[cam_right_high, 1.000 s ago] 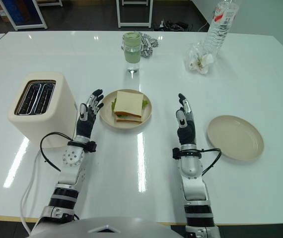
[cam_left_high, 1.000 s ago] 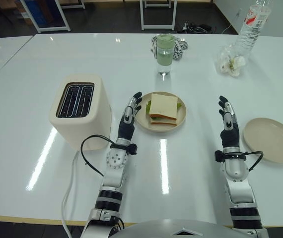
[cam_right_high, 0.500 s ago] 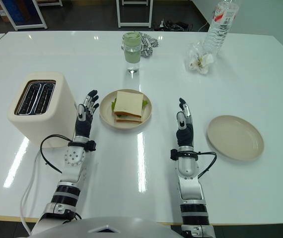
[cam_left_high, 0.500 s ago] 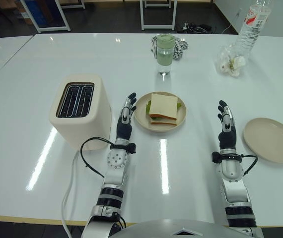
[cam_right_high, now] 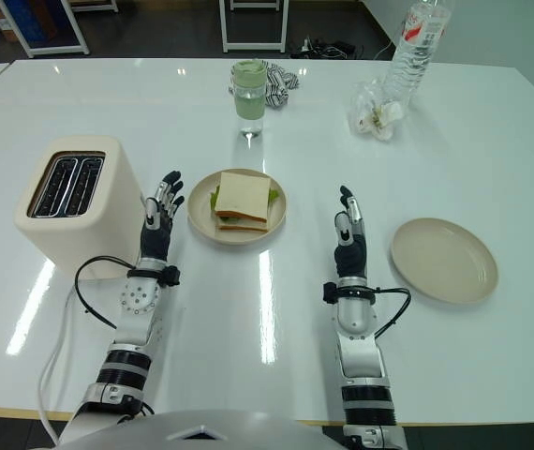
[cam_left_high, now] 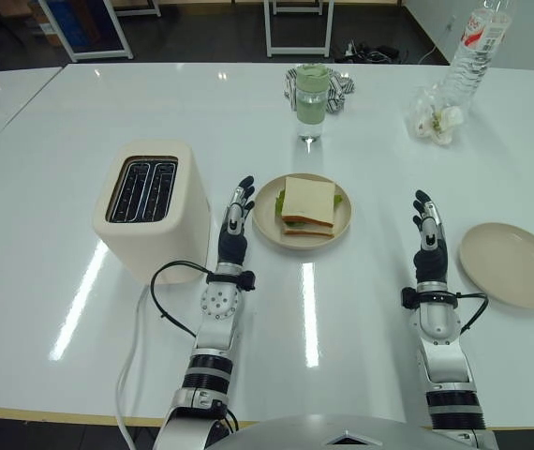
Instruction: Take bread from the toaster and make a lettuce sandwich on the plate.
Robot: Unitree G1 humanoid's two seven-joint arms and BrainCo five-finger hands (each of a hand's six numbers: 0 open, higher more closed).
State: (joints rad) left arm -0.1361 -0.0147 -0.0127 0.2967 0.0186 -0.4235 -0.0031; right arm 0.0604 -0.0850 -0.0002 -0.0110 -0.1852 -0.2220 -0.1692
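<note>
A cream toaster (cam_left_high: 150,208) stands on the left of the white table, its two slots dark and without bread showing. To its right a beige plate (cam_left_high: 342,226) carries a sandwich (cam_left_high: 306,204) of white bread with green lettuce peeking out at the sides. My left hand (cam_left_high: 233,228) is held open between toaster and plate, fingers straight, just left of the plate's rim. My right hand (cam_left_high: 428,238) is open too, out to the right of the sandwich plate and holding nothing.
A second beige plate (cam_left_high: 511,264) lies bare at the right. A clear bottle with a green lid and sleeve stands behind the sandwich, a striped cloth (cam_left_high: 337,89) behind it. A crumpled bag (cam_left_high: 435,116) and a water bottle (cam_left_high: 475,39) sit far right. The toaster's cord (cam_left_high: 134,356) trails to the front edge.
Both hands have drawn back a little toward me. The left hand moved away from the plate's rim; the right hand shifted slightly. Sandwich, plates and toaster stayed put.
</note>
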